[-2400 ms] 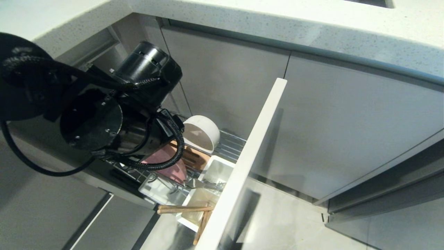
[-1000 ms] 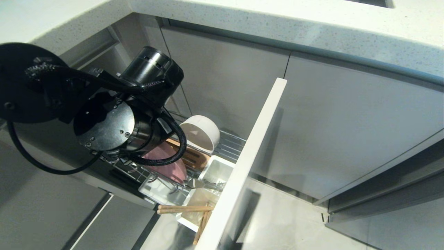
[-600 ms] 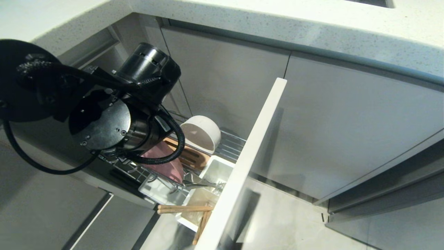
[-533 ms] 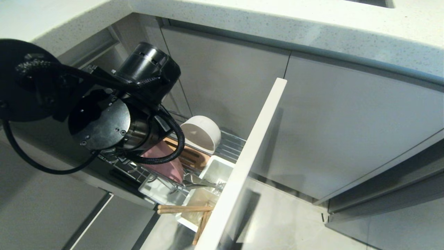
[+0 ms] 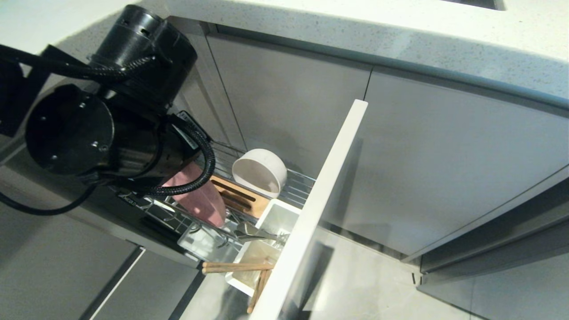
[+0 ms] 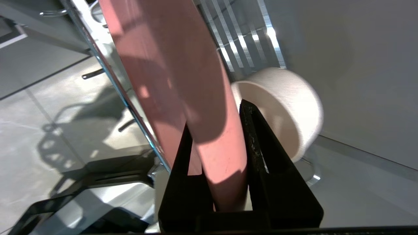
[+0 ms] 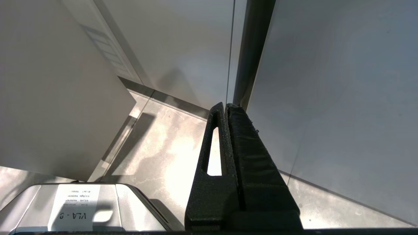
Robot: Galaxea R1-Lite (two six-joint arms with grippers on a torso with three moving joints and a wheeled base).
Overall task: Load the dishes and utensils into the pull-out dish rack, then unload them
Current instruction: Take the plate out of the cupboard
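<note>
My left gripper: jaws clamped on rim of pink plate, plate on edge over dish rack. White bowl on its side just beside plate, in rack. Spoon and chopsticks at white caddy. My right gripper: jaws pressed together, empty, in air before cabinet doors.

A pale speckled counter runs along the top. Under its front edge are flat grey cabinet doors with a thin dark gap between them. The floor is shiny, pale tile with cloudy marks. Bright light shines off it, and dark shadows lie on it.
</note>
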